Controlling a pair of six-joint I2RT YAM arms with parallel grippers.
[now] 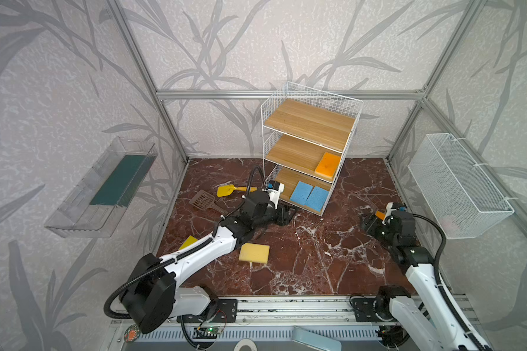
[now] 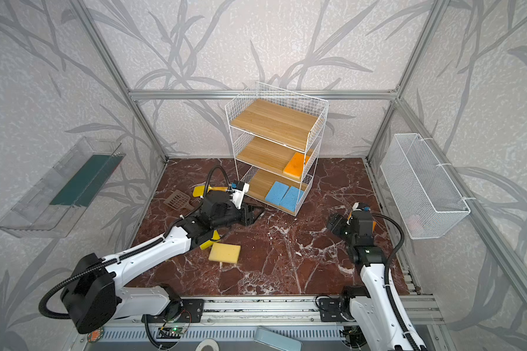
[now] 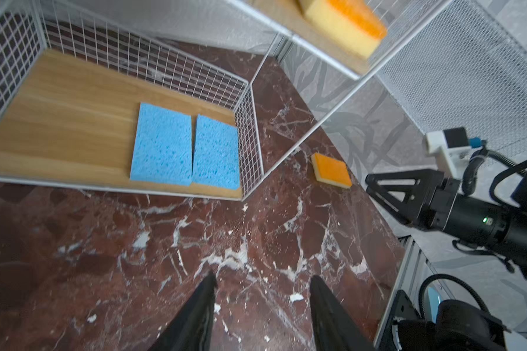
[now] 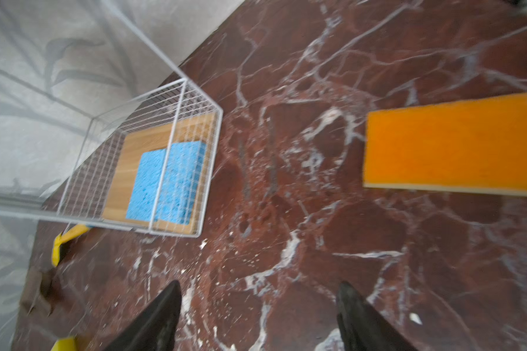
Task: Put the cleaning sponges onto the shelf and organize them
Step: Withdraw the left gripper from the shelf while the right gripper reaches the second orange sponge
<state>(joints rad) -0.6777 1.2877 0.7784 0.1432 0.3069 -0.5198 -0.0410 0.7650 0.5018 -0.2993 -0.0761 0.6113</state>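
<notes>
Your L fingers (image 3: 200,307) and R fingers (image 4: 162,313) are both spread, gripping nothing. On the shelf (image 1: 311,121): 2 blue sponges (image 1: 301,192) side by side on btm board, shelved orange sponge (image 1: 327,164) on mid board; on the table (image 1: 301,258): loose orange sponge (image 3: 332,170) near R fingers, yellow sponge (image 1: 254,253) beside L arm, second yellow sponge (image 1: 188,242) partly under it. Yellow scoop (image 1: 225,190) and brown scoop (image 1: 203,200) lie just left of the shelf.

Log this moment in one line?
shelf: two blue sponges bottom, orange sponge middle | table: two yellow sponges, second orange sponge | left jaws: open, empty | right jaws: open, empty
</notes>
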